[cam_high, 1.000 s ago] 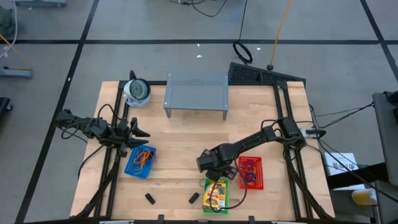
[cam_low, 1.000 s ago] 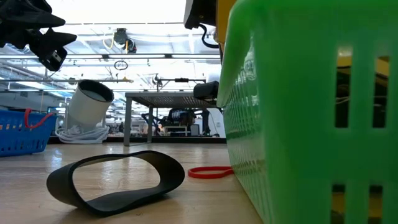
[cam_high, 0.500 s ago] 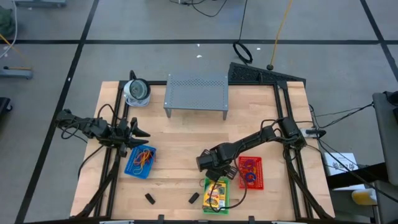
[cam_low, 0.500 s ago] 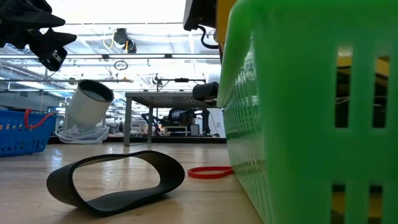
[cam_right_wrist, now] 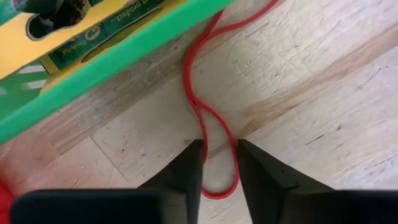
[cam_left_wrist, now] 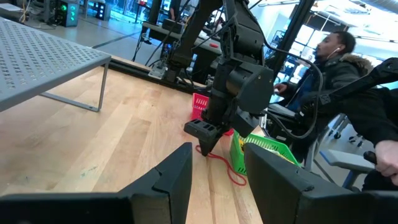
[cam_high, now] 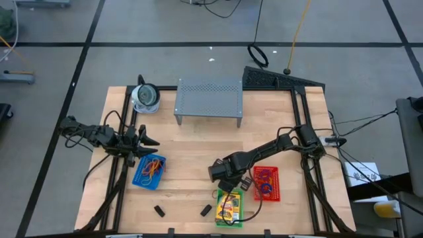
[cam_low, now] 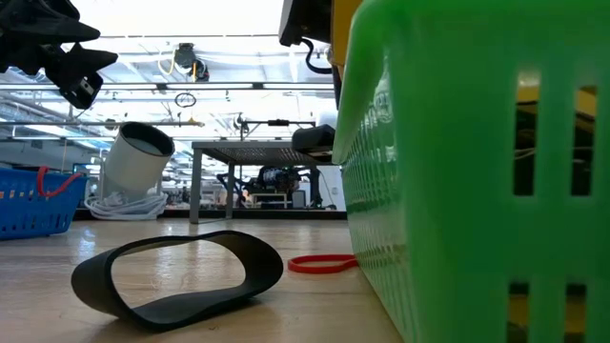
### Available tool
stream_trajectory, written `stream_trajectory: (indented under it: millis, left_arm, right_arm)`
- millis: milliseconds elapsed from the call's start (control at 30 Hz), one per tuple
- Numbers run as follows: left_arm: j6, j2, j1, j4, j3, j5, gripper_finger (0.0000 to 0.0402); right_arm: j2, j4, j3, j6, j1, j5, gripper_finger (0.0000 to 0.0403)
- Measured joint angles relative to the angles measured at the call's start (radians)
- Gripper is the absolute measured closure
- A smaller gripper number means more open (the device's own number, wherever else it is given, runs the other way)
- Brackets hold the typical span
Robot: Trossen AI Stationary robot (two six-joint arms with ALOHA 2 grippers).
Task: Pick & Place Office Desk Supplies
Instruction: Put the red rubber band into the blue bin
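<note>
Wooden table (cam_high: 192, 142) from above, grey shelf (cam_high: 208, 99) at the back. Right arm stretched from the right edge toward the front centre, wrist bent down, right gripper (cam_right_wrist: 216, 163) low over the wood with fingers narrowly parted astride a red rubber band (cam_right_wrist: 208, 115), not pinching it. Band lying on the table just beside a green basket (cam_high: 229, 207) of crayon boxes (cam_high: 228, 208). Left arm poised over the left side, left gripper (cam_left_wrist: 214, 177) parted and empty above a blue basket (cam_high: 149, 171).
</note>
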Motion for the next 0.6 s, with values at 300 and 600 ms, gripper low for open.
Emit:
stream_trajectory:
  millis: [300, 600]
  left_arm:
    - [0.0, 0.0, 0.0, 0.0, 0.0, 0.0, 0.0247]
    - [0.0, 0.0, 0.0, 0.0, 0.0, 0.0, 0.0247]
  right_arm:
    - [0.0, 0.008, 0.0, 0.001, 0.0, -0.002, 0.0398]
    - [-0.006, 0.011, 0.0, 0.01, 0.001, 0.021, 0.0402]
